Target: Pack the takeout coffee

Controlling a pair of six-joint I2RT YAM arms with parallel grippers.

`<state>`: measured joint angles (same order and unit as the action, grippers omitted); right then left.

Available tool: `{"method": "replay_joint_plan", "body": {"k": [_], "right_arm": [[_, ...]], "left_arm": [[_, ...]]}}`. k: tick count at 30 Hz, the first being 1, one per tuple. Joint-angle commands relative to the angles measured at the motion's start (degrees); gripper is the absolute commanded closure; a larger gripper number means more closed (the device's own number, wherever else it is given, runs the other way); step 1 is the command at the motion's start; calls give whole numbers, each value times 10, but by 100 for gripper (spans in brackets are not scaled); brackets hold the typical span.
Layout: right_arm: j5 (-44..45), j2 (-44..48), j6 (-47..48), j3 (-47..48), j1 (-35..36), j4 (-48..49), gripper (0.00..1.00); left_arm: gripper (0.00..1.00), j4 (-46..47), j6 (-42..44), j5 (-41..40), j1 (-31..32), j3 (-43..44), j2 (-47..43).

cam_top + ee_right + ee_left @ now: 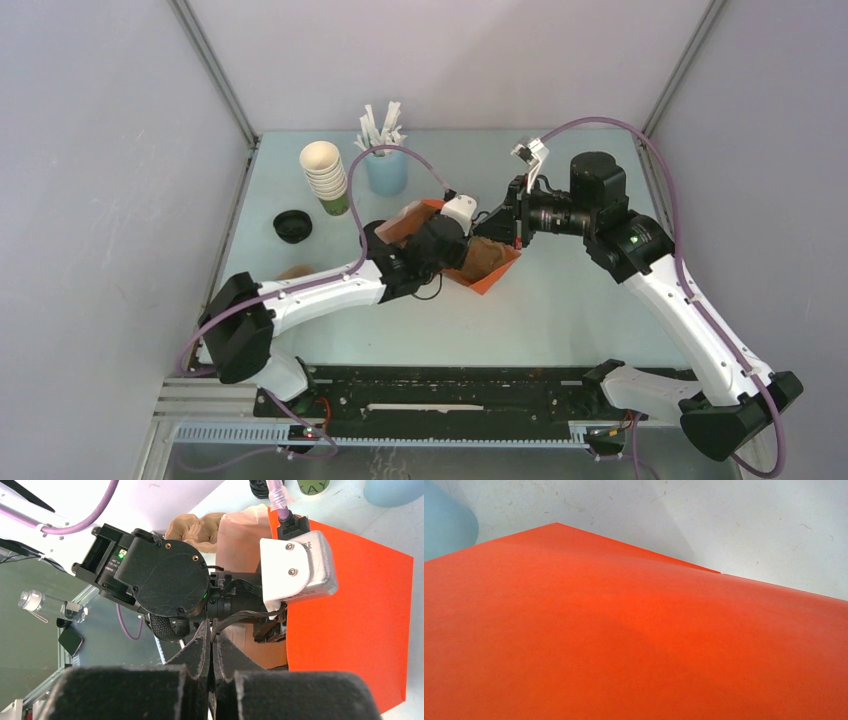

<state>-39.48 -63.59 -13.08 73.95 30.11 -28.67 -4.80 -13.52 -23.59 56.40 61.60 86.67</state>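
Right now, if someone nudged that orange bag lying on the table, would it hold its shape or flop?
Probably flop: the orange bag looks like thin paper, with a soft dent in its wall in the left wrist view. It likely weighs little and could slide on the smooth table rather than stay put.

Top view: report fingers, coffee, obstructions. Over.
Right fingers shut on the orange bag's black cord handle. Left fingers at the bag's rim, grip unclear. Black lid on the table left of the bag; single green cup not seen. Fingers crowd its mouth.
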Motion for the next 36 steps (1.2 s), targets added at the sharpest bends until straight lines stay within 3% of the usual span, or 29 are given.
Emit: {"method": "replay_joint_plan", "body": {"k": [1, 7, 10, 16, 24, 26, 36], "right_arm": [[-11, 13, 13, 5, 9, 13, 100], [1, 14, 17, 5, 19, 17, 100], [13, 14, 22, 5, 25, 16, 100], [30, 12, 32, 5, 28, 10, 100], [88, 16, 45, 5, 45, 2, 100], [105, 17, 50, 5, 56, -2, 100], [219, 31, 49, 39, 100, -48, 100]], "left_arm": [[70, 14, -2, -20, 2, -17, 19], [70, -11, 2, -44, 7, -11, 30], [64, -13, 5, -40, 13, -14, 24], [34, -63, -24, -26, 16, 9, -18], [22, -153, -71, 54, 17, 34, -98], [6, -163, -81, 81, 17, 33, -124], [0, -183, -167, 190, 17, 55, -239]]}}
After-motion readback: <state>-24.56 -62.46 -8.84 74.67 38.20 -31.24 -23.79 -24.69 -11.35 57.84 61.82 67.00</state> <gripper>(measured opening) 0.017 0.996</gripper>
